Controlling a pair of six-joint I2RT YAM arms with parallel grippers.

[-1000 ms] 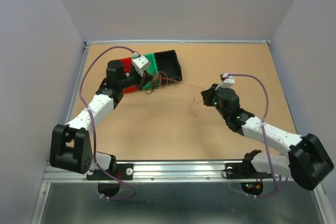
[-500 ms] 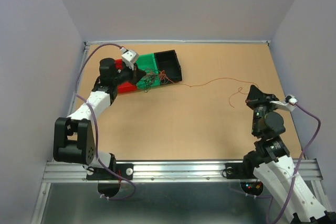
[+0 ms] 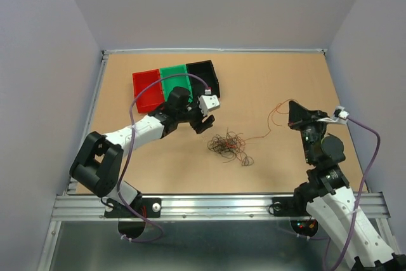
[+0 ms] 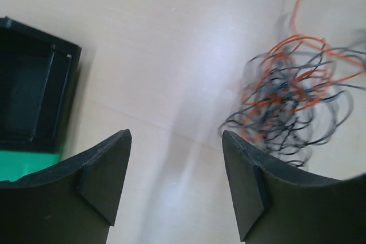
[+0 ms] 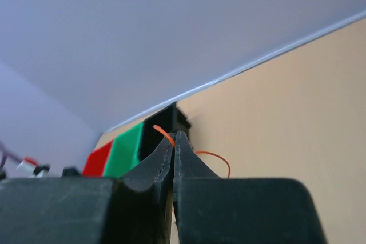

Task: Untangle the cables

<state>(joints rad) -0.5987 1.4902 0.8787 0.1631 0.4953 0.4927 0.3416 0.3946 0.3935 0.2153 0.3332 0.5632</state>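
left gripper (image 4: 176, 139) was spread, empty | cables (image 4: 291, 104) lay just beyond its right finger, nearer this arm | right gripper (image 5: 173, 141) pinched one orange strand (image 5: 163, 133), bunch well off to its left

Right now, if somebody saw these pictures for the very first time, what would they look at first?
Probably the scribbly bunch of cables lying in the middle of the table, orange and dark wires all looped together. Next, the right gripper, shut on one orange wire that trails back to the bunch. Then the bright red, green and black bins at the far left, with the open left gripper hovering between them and the bunch.
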